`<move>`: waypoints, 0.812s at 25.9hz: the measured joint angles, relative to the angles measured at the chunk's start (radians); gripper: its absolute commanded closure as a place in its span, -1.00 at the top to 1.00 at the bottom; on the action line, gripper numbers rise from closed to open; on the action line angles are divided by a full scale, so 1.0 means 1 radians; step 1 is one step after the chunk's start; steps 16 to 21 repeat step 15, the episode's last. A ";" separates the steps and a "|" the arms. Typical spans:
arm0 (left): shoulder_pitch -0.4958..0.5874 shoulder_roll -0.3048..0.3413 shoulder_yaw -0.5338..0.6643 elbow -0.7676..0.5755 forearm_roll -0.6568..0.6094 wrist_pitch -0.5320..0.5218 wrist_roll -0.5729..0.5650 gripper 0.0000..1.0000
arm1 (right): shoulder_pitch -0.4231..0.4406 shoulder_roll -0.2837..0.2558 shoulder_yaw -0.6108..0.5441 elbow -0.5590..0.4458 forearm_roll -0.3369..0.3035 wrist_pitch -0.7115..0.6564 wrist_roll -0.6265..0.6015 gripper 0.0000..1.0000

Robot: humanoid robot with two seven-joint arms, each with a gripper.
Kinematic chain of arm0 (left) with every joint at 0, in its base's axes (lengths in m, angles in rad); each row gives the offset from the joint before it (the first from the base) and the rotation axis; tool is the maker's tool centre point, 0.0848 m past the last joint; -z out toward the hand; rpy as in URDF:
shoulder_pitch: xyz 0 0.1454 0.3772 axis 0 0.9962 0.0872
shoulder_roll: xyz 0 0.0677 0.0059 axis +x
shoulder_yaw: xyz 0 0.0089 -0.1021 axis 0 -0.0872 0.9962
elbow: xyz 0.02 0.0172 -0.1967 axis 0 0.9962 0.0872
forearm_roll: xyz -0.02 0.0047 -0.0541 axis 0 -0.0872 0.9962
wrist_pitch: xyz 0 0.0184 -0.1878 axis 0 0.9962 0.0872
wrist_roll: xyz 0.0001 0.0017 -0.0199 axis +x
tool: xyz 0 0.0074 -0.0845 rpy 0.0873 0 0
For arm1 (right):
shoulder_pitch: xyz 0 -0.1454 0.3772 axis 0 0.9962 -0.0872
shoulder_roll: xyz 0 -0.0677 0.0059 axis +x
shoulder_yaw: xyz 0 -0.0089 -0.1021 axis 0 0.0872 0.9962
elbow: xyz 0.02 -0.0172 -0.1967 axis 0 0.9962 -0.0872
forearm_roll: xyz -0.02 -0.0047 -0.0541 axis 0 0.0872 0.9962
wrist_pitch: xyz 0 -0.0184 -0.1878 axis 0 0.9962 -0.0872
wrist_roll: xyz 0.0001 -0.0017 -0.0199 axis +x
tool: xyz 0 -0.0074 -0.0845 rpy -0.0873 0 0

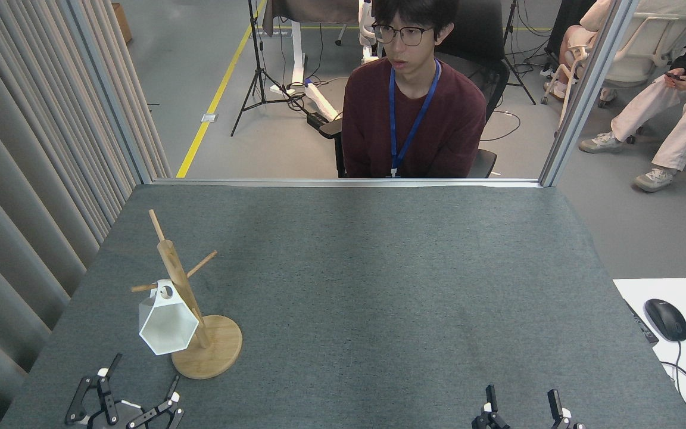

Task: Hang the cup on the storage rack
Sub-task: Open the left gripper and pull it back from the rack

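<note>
The white faceted cup (167, 322) hangs by its pierced tab handle on a left-pointing peg of the wooden storage rack (189, 310), its hexagonal mouth facing me. The rack's round base (219, 354) rests on the grey table at the left. Below the cup, at the bottom edge of the view, my left gripper (137, 388) stands open and apart from it, nothing between its fingers. My right gripper (520, 402) peeks in at the bottom right, fingers spread, empty.
A person in a dark red sweater sits behind the table's far edge (343, 182). Grey curtains line the left side. At the right stands a white desk (670, 298) with a black mouse (666, 319) and a keyboard corner.
</note>
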State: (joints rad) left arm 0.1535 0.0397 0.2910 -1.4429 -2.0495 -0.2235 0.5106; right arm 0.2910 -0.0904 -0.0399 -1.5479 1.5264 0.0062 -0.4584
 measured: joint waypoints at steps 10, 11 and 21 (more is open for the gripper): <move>0.169 -0.018 0.100 -0.180 0.466 -0.196 -0.172 1.00 | 0.051 -0.001 0.001 -0.032 0.004 0.003 0.003 0.99; 0.175 -0.016 0.102 -0.189 0.498 -0.200 -0.192 1.00 | 0.062 -0.001 0.001 -0.042 0.004 0.003 0.006 0.99; 0.184 -0.013 0.102 -0.213 0.571 -0.210 -0.234 1.00 | 0.092 -0.001 0.002 -0.072 0.005 -0.003 0.009 0.99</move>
